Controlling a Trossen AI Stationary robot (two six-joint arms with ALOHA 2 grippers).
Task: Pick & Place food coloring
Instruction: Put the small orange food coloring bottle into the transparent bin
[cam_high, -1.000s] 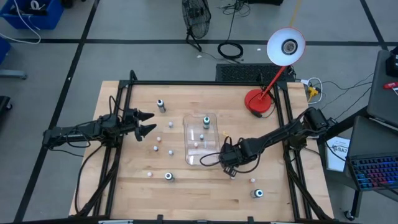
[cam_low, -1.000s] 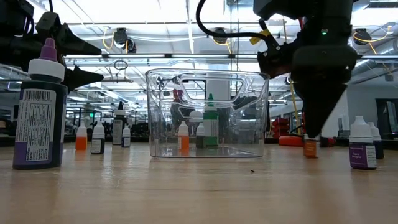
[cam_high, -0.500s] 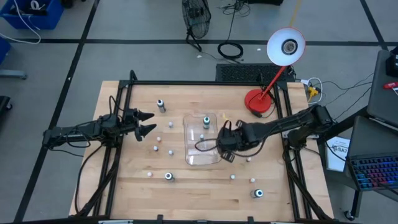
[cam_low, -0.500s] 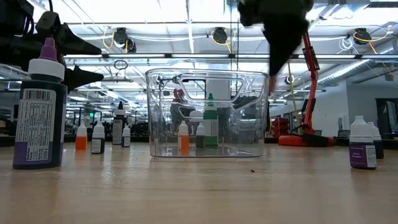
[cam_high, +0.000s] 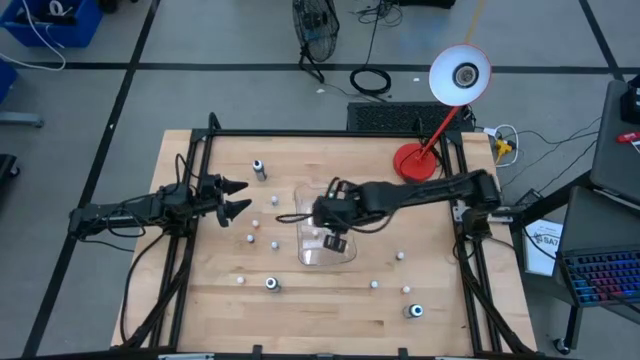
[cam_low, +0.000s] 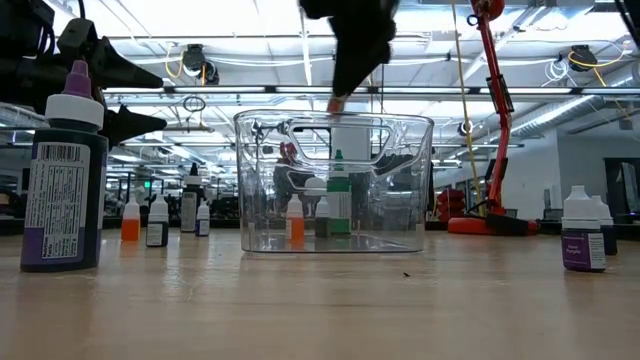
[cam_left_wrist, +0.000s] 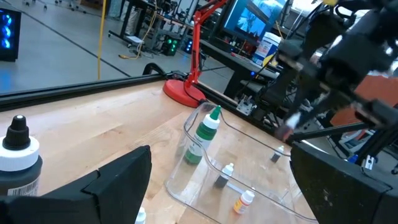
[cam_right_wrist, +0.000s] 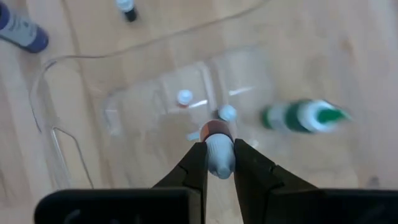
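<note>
My right gripper (cam_right_wrist: 219, 163) hangs over the clear plastic tray (cam_high: 343, 250) at mid-table, shut on a tiny food coloring bottle (cam_right_wrist: 217, 140) with a white cap and orange-brown body. In the tray stand a green-capped bottle (cam_right_wrist: 301, 116) and two tiny white-capped ones (cam_right_wrist: 184, 98). Several more food coloring bottles stand loose on the table, such as one (cam_high: 271, 284) near the front and one (cam_high: 259, 168) at the far left. My left gripper (cam_high: 240, 197) waits open at the table's left side, level, pointing toward the tray. My right gripper pinches the tiny bottle by its white cap end (cam_right_wrist: 219, 157) between the two fingers. The fingers slant steeply down from the table's right side. The orange-brown body (cam_right_wrist: 216, 130) sticks out below the fingertips. The bottle is lifted clear, above the tray's open top.
A red desk lamp (cam_high: 415, 162) stands at the far right corner. A large purple-capped bottle (cam_low: 65, 180) stands close to the low camera. Loose bottles (cam_high: 414, 311) dot the near right. Black frame rails (cam_high: 195, 190) run along both side edges.
My right gripper, staying shut, has risen from the table beside the tray's near right corner and swung toward the left and far edge, rolling its wrist. The tiny bottle went up with it, off the table, to above the tray.
</note>
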